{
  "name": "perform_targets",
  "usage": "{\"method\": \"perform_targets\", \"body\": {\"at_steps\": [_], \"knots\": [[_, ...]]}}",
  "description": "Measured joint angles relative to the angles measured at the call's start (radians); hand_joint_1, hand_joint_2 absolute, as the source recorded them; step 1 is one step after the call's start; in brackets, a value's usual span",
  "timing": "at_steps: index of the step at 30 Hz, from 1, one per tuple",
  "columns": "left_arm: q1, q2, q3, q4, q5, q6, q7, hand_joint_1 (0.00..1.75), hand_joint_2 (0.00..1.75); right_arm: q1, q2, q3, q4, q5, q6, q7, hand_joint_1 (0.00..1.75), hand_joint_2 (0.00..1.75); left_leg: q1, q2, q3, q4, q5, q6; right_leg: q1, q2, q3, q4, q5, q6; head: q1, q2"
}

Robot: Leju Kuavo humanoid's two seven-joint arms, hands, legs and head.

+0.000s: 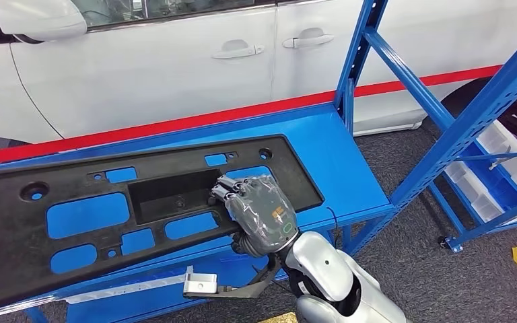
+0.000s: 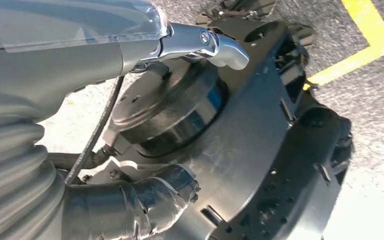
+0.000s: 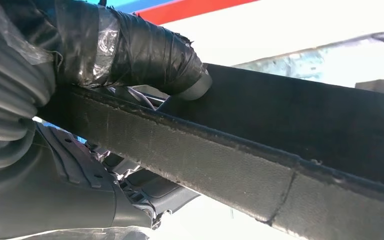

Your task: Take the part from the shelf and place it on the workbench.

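In the head view, the right robot hand (image 1: 259, 212) grips the near edge of the long black part (image 1: 74, 222), which is held up over the blue shelf (image 1: 350, 175) beside a white car (image 1: 148, 74). The left wrist view shows the left robot hand (image 2: 130, 210) hanging over the floor, its fingers' state unclear. In the right wrist view, a thumb presses the part's rim; held off-centre by one hand, the long part could tip or slip while held up.

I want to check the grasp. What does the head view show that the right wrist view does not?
Head view alone: most of the black part with its cut-outs, held over the blue shelf, and the white car behind. Right wrist view alone: the thumb pressed on the part's rim, seen close. Both: the right robot hand gripping the part's edge.
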Motion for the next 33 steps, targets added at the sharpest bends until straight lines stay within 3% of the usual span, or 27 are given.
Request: {"method": "perform_targets", "body": {"at_steps": [2, 3, 6, 7, 8, 9, 11, 13, 16, 17, 19, 21, 22, 23, 24, 27, 28, 31, 33], "knots": [[-0.002, 0.000, -0.008, 0.000, -0.008, 0.004, -0.002, 0.00, 1.75, 0.003, -0.006, 0.001, -0.016, 0.000, -0.014, -0.008, 1.75, 1.75, 0.006, 0.003, 0.002, -0.010, 0.013, 0.008, 0.001, 0.001, -0.006, 0.014, -0.015, 0.009, 0.000, 0.000], [-0.002, -0.001, -0.012, 0.000, -0.011, 0.006, -0.004, 0.00, 1.75, 0.004, -0.010, 0.002, -0.021, 0.002, -0.023, -0.012, 1.75, 1.75, 0.010, 0.005, 0.002, -0.017, 0.019, 0.013, 0.000, 0.001, -0.020, 0.045, -0.039, 0.014, 0.001, 0.000], [-0.002, -0.001, -0.021, 0.000, -0.017, 0.007, -0.008, 0.00, 1.75, 0.016, -0.022, 0.008, -0.027, 0.010, -0.045, -0.024, 1.75, 1.75, 0.011, 0.008, -0.006, -0.016, 0.024, 0.018, -0.014, 0.000, -0.098, 0.229, -0.135, 0.031, 0.002, 0.000], [-0.002, -0.001, -0.022, 0.000, -0.019, 0.007, -0.008, 0.00, 1.75, 0.021, -0.026, 0.010, -0.027, 0.013, -0.048, -0.027, 1.75, 1.75, 0.012, 0.007, -0.009, -0.012, 0.024, 0.018, -0.019, -0.001, -0.115, 0.272, -0.144, 0.035, 0.002, 0.000], [-0.002, -0.001, -0.024, 0.000, -0.020, 0.007, -0.008, 0.00, 1.75, 0.025, -0.030, 0.013, -0.027, 0.015, -0.050, -0.028, 1.75, 1.75, 0.013, 0.007, -0.012, -0.008, 0.023, 0.017, -0.024, -0.002, -0.115, 0.278, -0.132, 0.040, 0.002, 0.000], [-0.003, -0.001, -0.025, 0.000, -0.021, 0.006, -0.008, 0.00, 1.75, 0.027, -0.033, 0.015, -0.027, 0.017, -0.050, -0.029, 1.75, 1.75, 0.015, 0.007, -0.015, -0.002, 0.021, 0.014, -0.029, -0.004, -0.096, 0.247, -0.104, 0.043, 0.002, 0.000], [-0.003, 0.000, -0.027, 0.000, -0.022, 0.005, -0.010, 0.00, 1.75, 0.027, -0.037, 0.018, -0.026, 0.017, -0.052, -0.030, 1.75, 1.75, 0.017, 0.006, -0.022, 0.013, 0.012, 0.004, -0.035, -0.008, -0.030, 0.125, -0.051, 0.046, 0.002, 0.000], [-0.004, 0.002, -0.031, 0.000, -0.024, 0.003, -0.012, 0.00, 1.75, 0.027, -0.039, 0.022, -0.024, 0.017, -0.056, -0.032, 1.75, 1.75, 0.016, 0.005, -0.032, 0.025, 0.008, -0.009, -0.031, -0.008, 0.006, 0.051, -0.038, 0.038, 0.001, 0.000], [-0.006, 0.005, -0.040, 0.000, -0.026, 0.002, -0.017, 0.00, 1.75, 0.027, -0.042, 0.025, -0.019, 0.016, -0.059, -0.036, 1.75, 1.75, 0.016, 0.004, -0.040, 0.032, 0.008, -0.025, -0.027, -0.007, 0.000, 0.039, -0.039, 0.017, 0.001, 0.000], [-0.007, 0.007, -0.042, 0.000, -0.027, 0.001, -0.019, 0.00, 1.75, 0.026, -0.042, 0.025, -0.018, 0.015, -0.059, -0.038, 1.75, 1.75, 0.017, 0.004, -0.045, 0.042, -0.004, -0.030, -0.028, -0.008, -0.002, 0.036, -0.035, 0.009, 0.001, 0.000], [-0.008, 0.009, -0.044, 0.000, -0.028, 0.001, -0.022, 0.00, 1.75, 0.025, -0.042, 0.025, -0.015, 0.013, -0.061, -0.041, 1.75, 1.75, 0.019, 0.002, -0.075, 0.114, -0.063, -0.036, -0.029, -0.010, -0.008, 0.030, -0.026, -0.007, 0.000, 0.000], [-0.009, 0.011, -0.045, 0.000, -0.032, 0.002, -0.026, 0.00, 1.75, 0.024, -0.042, 0.026, -0.009, 0.010, -0.062, -0.042, 1.75, 1.75, 0.019, 0.001, -0.123, 0.243, -0.134, -0.039, -0.024, -0.011, -0.021, 0.031, -0.018, -0.018, 0.000, 0.000], [-0.010, 0.012, -0.045, 0.000, -0.034, 0.002, -0.028, 0.00, 1.75, 0.024, -0.042, 0.026, -0.006, 0.009, -0.062, -0.042, 1.75, 1.75, 0.019, 0.001, -0.139, 0.292, -0.152, -0.040, -0.021, -0.012, -0.028, 0.033, -0.014, -0.020, 0.000, 0.000], [-0.011, 0.012, -0.046, 0.000, -0.035, 0.002, -0.029, 0.00, 1.75, 0.024, -0.042, 0.027, -0.002, 0.008, -0.062, -0.043, 1.75, 1.75, 0.019, 0.001, -0.138, 0.307, -0.150, -0.040, -0.018, -0.011, -0.035, 0.035, -0.010, -0.021, 0.000, 0.000], [-0.012, 0.013, -0.047, 0.000, -0.037, 0.003, -0.029, 0.00, 1.75, 0.024, -0.042, 0.028, 0.002, 0.006, -0.062, -0.043, 1.75, 1.75, 0.019, 0.001, -0.118, 0.281, -0.129, -0.038, -0.017, -0.011, -0.042, 0.039, -0.006, -0.021, 0.000, 0.000], [-0.013, 0.016, -0.052, 0.000, -0.041, 0.005, -0.030, 0.00, 1.75, 0.023, -0.042, 0.028, 0.007, 0.001, -0.062, -0.044, 1.75, 1.75, 0.016, -0.002, -0.003, 0.085, -0.054, -0.027, -0.015, -0.007, -0.060, 0.049, 0.006, -0.012, 0.001, 0.000], [-0.012, 0.018, -0.053, 0.001, -0.041, 0.005, -0.031, 0.00, 1.75, 0.023, -0.042, 0.028, 0.007, 0.000, -0.062, -0.045, 1.75, 1.75, 0.013, -0.003, 0.016, 0.046, -0.044, -0.024, -0.015, -0.007, -0.063, 0.050, 0.012, -0.006, 0.001, 0.000], [-0.011, 0.019, -0.054, 0.001, -0.041, 0.005, -0.032, 0.00, 1.75, 0.022, -0.043, 0.030, 0.010, -0.001, -0.062, -0.046, 1.75, 1.75, 0.007, -0.005, 0.008, 0.026, -0.026, -0.013, -0.016, -0.008, -0.069, 0.046, 0.031, 0.012, 0.001, 0.000], [-0.013, 0.019, -0.056, 0.001, -0.041, 0.005, -0.032, 0.00, 1.75, 0.021, -0.044, 0.030, 0.013, -0.001, -0.062, -0.047, 1.75, 1.75, 0.011, -0.001, -0.006, 0.019, -0.005, 0.001, -0.017, -0.006, -0.080, 0.064, 0.000, 0.024, 0.002, 0.000]]}}
